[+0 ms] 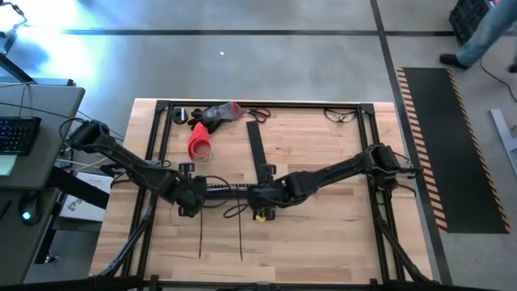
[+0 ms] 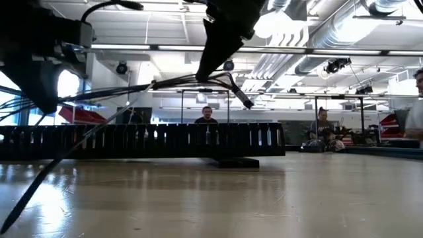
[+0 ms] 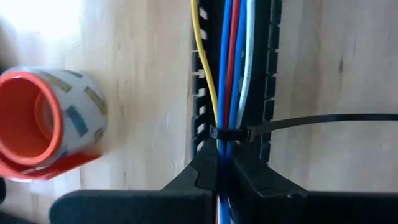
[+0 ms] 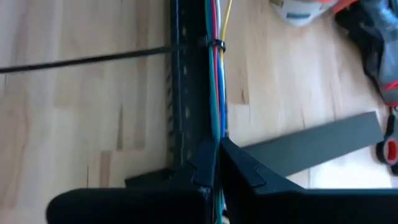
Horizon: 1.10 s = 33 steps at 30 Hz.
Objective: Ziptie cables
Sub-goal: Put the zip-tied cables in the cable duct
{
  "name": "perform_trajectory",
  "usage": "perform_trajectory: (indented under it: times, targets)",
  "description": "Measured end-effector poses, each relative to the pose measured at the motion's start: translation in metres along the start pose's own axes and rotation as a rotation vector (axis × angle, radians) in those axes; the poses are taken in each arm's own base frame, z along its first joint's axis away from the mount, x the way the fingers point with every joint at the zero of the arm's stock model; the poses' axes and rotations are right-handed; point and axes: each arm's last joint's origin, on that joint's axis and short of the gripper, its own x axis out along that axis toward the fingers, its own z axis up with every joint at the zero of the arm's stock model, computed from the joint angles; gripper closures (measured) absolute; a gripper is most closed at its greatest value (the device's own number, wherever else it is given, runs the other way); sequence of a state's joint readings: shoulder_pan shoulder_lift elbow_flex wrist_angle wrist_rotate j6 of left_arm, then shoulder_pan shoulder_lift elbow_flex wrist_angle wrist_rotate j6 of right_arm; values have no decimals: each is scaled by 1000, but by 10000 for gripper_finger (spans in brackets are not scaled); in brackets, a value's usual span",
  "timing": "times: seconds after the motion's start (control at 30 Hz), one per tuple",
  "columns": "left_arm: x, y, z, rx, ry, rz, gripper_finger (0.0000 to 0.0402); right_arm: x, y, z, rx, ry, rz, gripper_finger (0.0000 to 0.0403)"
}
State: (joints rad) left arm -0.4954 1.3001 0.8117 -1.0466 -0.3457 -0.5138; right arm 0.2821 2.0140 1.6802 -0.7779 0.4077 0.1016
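Both my jaws are pinched shut on the cables: the left gripper at one end of the bundle, the right gripper farther along it. Between them the wires run along the slotted channel at mid-bench. One ziptie already cinches them just past my left jaws, its tail sticking out sideways. I judge these wires light, soft and springy, prone to splay and slide in their smooth jackets, so I would grip the whole bunch close beside the tie. Beyond lie a tape roll and a flat strip.
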Motion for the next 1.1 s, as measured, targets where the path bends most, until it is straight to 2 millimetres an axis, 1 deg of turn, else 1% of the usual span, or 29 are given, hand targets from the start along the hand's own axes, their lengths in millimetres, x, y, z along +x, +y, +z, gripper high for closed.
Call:
perform_trajectory:
  times: [0.23,0.5,0.57,0.67,0.83,0.9,0.97,1.1]
  targets:
    - [15,-4,-4,12,16,-37,393,1,1,-8,6,83,18,403]
    - [16,-4,-3,-4,1,-42,347,0,2,-12,5,115,14,403]
    - [17,-3,-2,-15,0,-37,342,0,2,-12,5,115,23,403]
    - [17,-3,-1,-18,-10,-39,350,-1,4,-12,4,114,31,403]
    - [16,-3,1,-34,-30,-42,392,-2,7,-11,18,102,14,402]
    - [16,-4,2,-44,-38,-45,399,-3,8,-12,34,102,9,392]
    - [16,-5,4,-57,-65,-56,396,-3,8,-13,41,112,2,371]
    - [15,-8,10,-80,-124,-83,395,-3,2,-20,66,169,-104,304]
